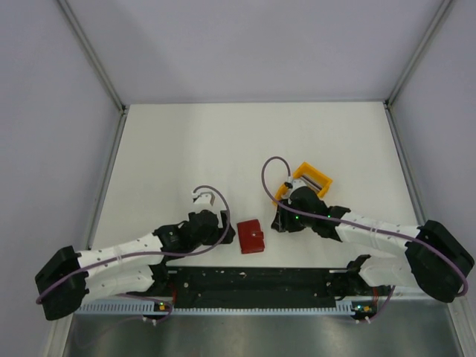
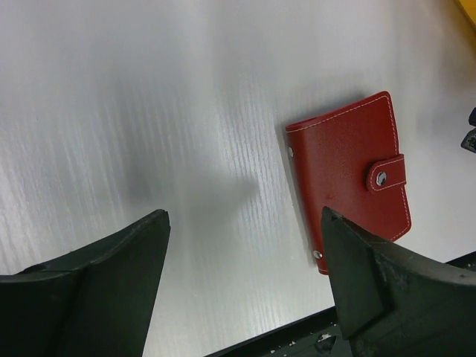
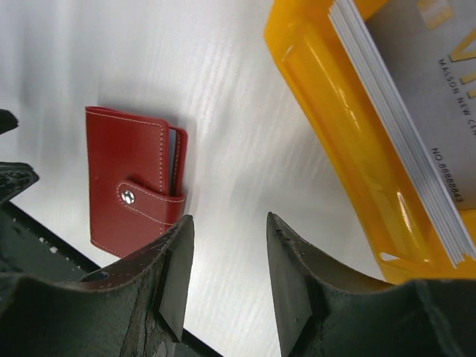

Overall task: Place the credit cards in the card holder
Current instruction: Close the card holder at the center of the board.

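White table (image 1: 186, 149), left gripper (image 2: 244, 223) lower left, jaws spread wide and empty, right gripper (image 3: 228, 223) lower right, jaws parted, nothing between, yellow bin (image 3: 335, 126) right of centre with stacked credit cards (image 3: 416, 97) inside, closed red card holder (image 1: 251, 236) lying flat, low centre.
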Available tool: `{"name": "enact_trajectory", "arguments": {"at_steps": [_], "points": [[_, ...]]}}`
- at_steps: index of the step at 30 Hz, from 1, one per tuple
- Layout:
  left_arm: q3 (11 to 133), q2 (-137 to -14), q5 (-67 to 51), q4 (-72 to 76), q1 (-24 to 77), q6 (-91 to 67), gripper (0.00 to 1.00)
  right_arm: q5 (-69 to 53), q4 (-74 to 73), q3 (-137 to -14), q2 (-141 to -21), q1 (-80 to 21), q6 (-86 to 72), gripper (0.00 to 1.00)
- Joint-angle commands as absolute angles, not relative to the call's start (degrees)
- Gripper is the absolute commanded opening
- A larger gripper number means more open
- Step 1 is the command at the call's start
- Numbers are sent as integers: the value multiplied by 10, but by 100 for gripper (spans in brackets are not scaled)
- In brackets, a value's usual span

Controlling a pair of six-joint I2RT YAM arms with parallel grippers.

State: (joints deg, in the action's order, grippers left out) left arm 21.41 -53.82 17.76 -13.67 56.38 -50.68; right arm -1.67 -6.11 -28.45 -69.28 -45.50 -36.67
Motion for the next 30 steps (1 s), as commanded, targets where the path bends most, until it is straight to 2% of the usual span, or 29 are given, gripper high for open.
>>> {"name": "enact_trajectory", "arguments": {"at_steps": [1,10,15,23,30], "points": [[210,-559,156,-85,562,-499,85,-54,-19,-283,-679,-456,-374,44],[200,-599,94,-23,562,-504,82,-59,33,-285,-717,-517,-417,44],[201,-639,62,21,562,-501,73,-45,59,-301,-757,-555,-435,43],[214,-700,65,33,562,-498,52,16,11,-346,-771,-580,-426,29],[219,-731,76,31,562,-500,44,71,-48,-370,-753,-592,-408,27]]}}
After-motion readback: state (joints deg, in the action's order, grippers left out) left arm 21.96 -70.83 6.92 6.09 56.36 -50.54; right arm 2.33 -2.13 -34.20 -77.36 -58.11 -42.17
